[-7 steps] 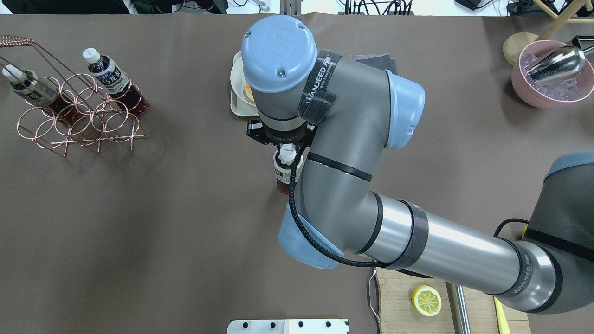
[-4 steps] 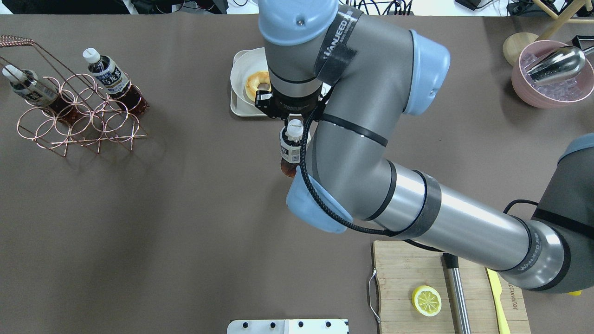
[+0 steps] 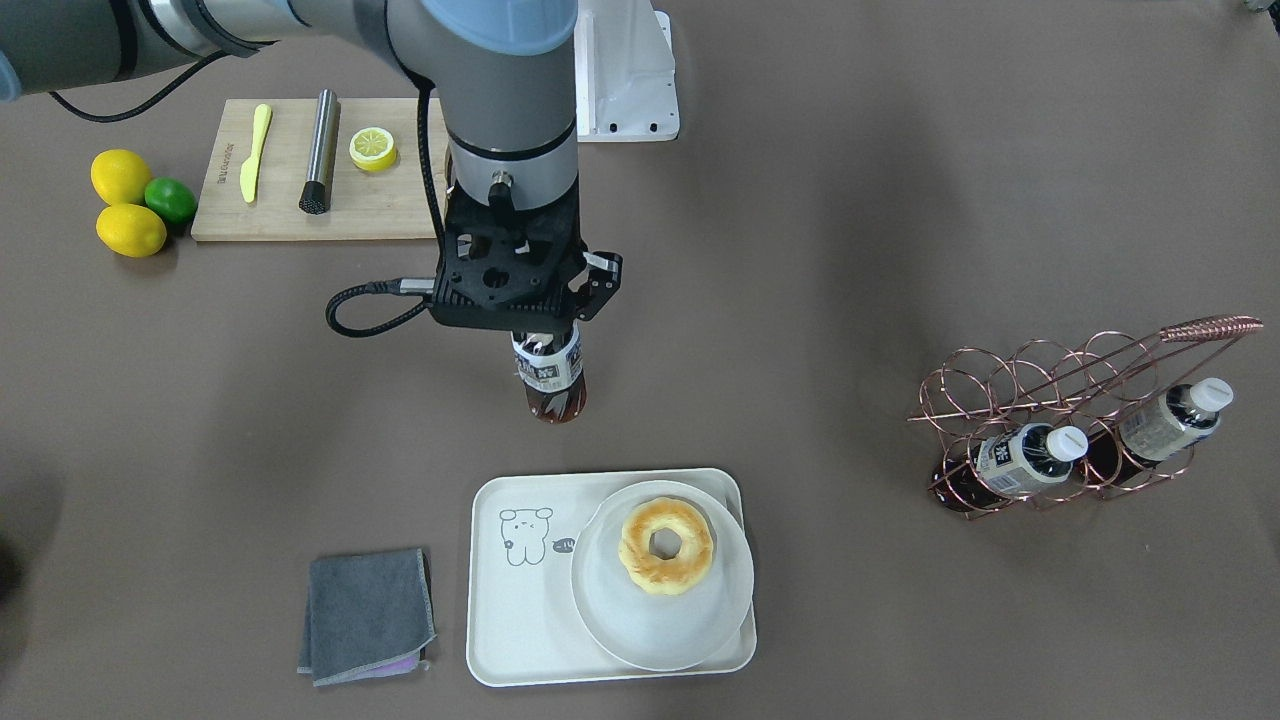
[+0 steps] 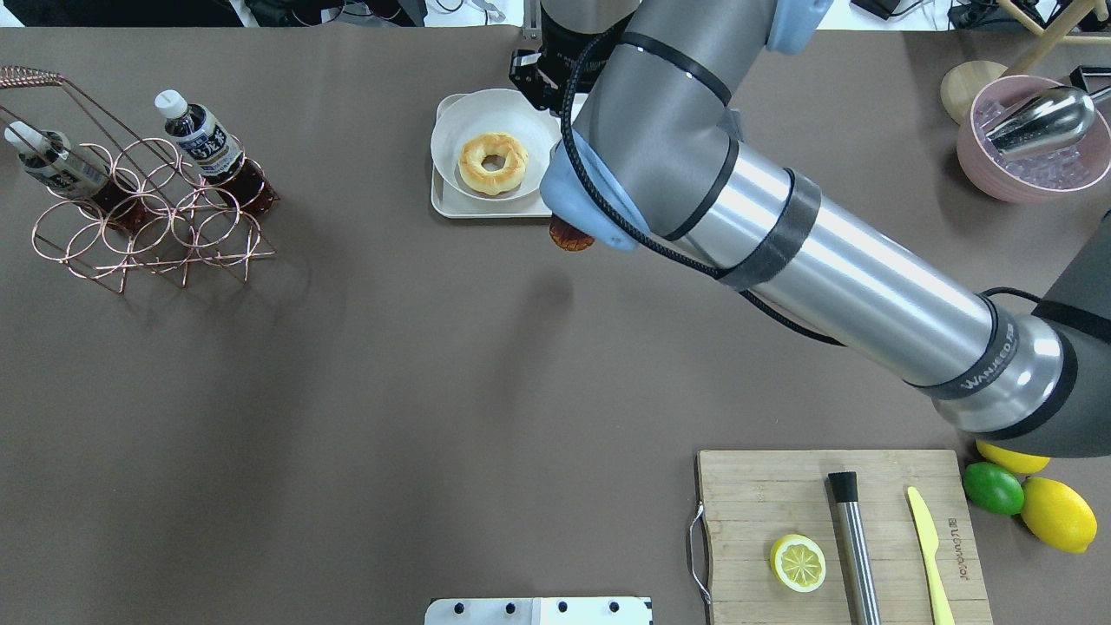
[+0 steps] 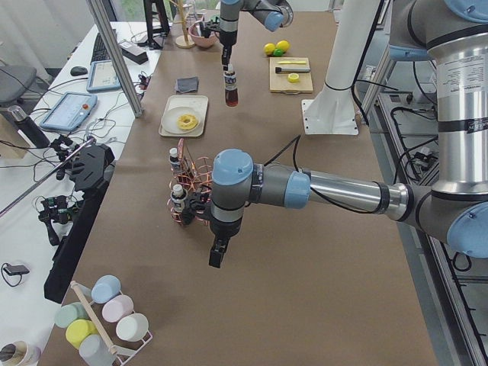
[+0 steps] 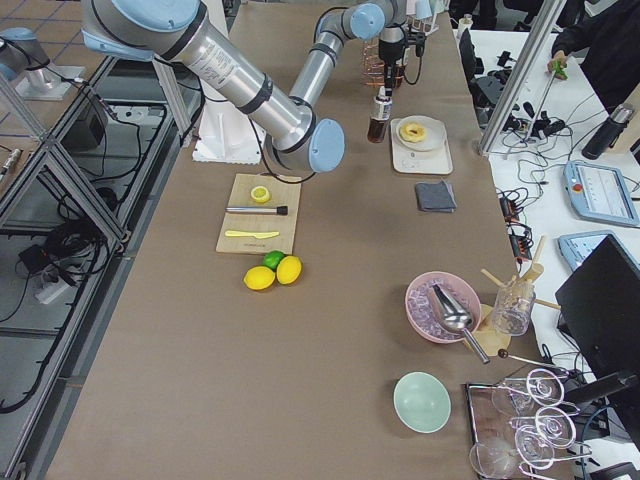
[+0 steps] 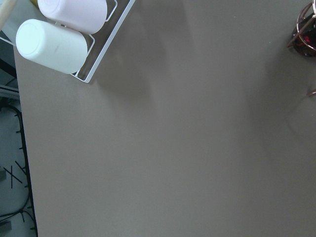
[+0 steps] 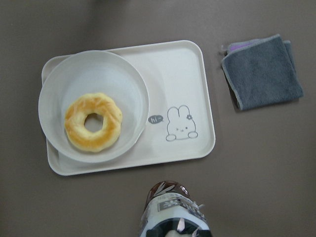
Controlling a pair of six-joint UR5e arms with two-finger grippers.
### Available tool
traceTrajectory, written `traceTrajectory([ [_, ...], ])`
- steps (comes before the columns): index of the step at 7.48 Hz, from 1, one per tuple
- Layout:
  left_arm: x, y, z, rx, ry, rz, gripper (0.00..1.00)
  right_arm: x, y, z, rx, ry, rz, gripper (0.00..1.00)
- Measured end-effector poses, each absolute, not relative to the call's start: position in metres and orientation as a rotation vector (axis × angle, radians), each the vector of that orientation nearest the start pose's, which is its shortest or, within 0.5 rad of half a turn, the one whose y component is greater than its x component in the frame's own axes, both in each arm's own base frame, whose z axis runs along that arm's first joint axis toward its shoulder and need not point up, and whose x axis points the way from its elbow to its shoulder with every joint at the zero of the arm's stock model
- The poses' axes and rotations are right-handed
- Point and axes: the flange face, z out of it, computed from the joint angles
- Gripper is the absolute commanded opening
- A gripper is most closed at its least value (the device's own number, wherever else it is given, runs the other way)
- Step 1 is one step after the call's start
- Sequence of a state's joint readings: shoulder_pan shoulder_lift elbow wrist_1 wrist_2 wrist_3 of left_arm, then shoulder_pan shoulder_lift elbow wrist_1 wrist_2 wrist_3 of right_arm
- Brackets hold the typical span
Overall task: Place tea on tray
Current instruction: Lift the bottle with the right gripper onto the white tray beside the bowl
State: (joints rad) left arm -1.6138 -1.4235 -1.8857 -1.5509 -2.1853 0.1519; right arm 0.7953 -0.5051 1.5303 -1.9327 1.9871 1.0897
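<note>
The tea (image 3: 549, 384) is a small bottle of dark reddish-brown liquid with a blue-and-white label. My right gripper (image 3: 541, 326) is shut on its top and holds it upright above the table. It hangs just short of the cream-white tray (image 3: 520, 610), on the robot's side. In the right wrist view the bottle (image 8: 173, 206) sits below the tray (image 8: 185, 74), near the drawn cartoon animal. In the overhead view only the bottle's bottom (image 4: 568, 237) shows under my arm. My left gripper (image 5: 216, 255) shows only in the exterior left view; I cannot tell its state.
A round plate (image 3: 640, 625) with a doughnut (image 3: 666, 547) fills the tray's right part. A grey cloth (image 3: 367, 615) lies beside the tray. A copper wire rack (image 3: 1080, 420) holds two more bottles. A cutting board (image 3: 300, 205), lemons and a lime lie near the robot.
My right arm has carried the bottle away from the robot, toward the tray. The plate and doughnut, earlier covered by the arm, now show fully.
</note>
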Motion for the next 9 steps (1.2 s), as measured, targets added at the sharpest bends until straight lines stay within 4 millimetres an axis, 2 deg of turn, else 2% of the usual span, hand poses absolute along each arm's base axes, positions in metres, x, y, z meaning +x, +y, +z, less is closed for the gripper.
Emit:
traceTrajectory([
  [2,-0.092,-0.431,0.582,0.204,0.624,0.152,0.98,-0.422,-0.639,0.057,0.062,-0.779,0.187,0.00],
  [4,-0.092,-0.431,0.582,0.205,0.629,0.153,0.98,-0.412,-0.679,0.074,0.068,-0.762,0.185,0.00],
  [6,-0.092,-0.431,0.582,0.205,0.630,0.153,0.98,-0.416,-0.699,0.094,0.071,-0.756,0.187,0.00],
  [9,-0.092,-0.433,0.581,0.205,0.629,0.153,0.98,-0.424,-0.713,0.112,0.074,-0.752,0.191,0.00],
])
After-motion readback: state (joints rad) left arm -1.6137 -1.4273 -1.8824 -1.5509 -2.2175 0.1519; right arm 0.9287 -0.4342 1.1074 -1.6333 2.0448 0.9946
